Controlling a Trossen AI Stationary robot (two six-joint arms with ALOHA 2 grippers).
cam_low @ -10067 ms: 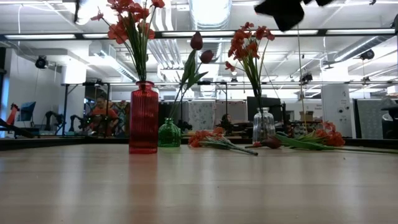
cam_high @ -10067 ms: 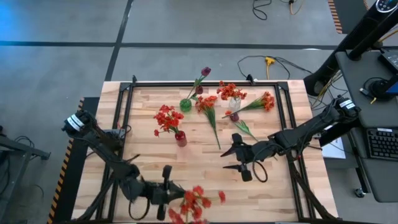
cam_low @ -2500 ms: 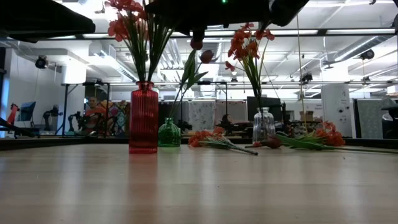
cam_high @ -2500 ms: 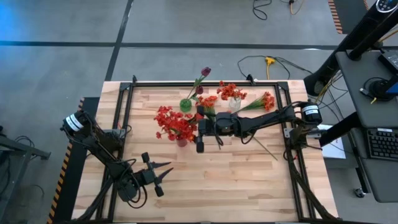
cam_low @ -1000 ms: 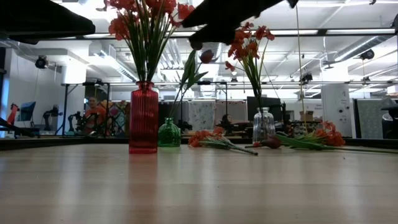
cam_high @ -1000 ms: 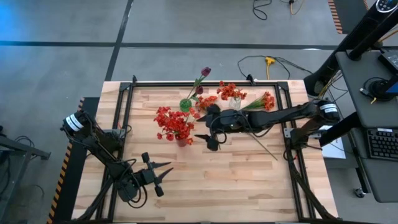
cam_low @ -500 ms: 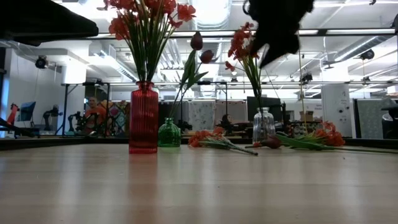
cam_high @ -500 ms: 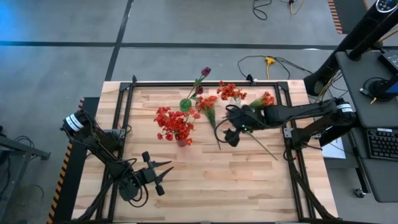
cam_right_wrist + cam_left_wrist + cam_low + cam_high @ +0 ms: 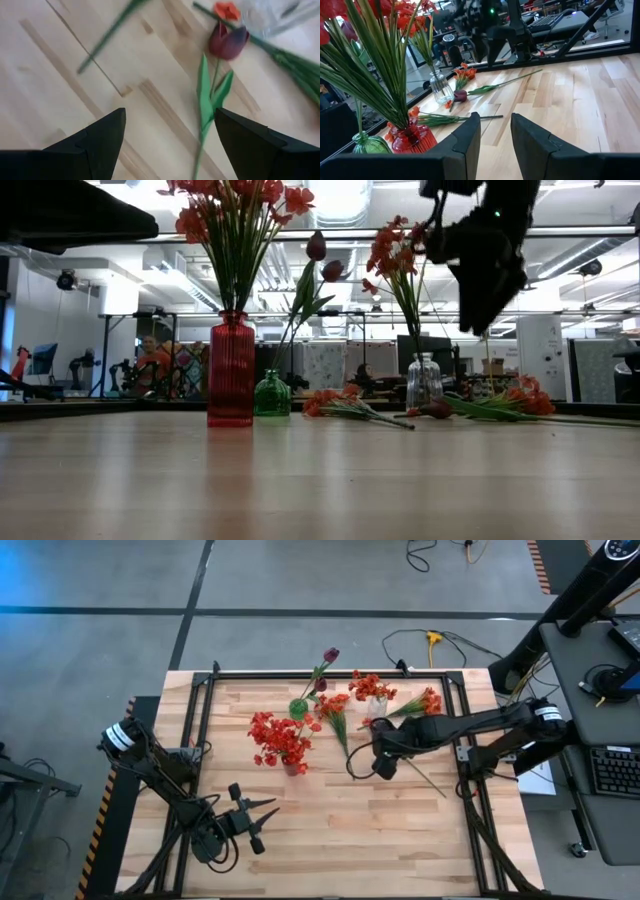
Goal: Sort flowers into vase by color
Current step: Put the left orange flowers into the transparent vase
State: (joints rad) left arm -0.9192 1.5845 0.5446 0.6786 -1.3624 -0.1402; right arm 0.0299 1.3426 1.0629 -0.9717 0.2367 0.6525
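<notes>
From overhead we look straight down on the whole table [image 9: 300, 830]. Our low camera sits at tabletop level, facing across to the red vase [image 9: 231, 370] and the room behind. The left wrist camera looks from close by over the same vase. The right wrist camera looks down close on a purple tulip [image 9: 227, 41].

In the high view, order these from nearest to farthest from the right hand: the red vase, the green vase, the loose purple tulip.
From the right hand:
1. Loose purple tulip, lying just behind it.
2. Red vase, toward the left arm's side.
3. Green vase, farther back on that side.
</notes>
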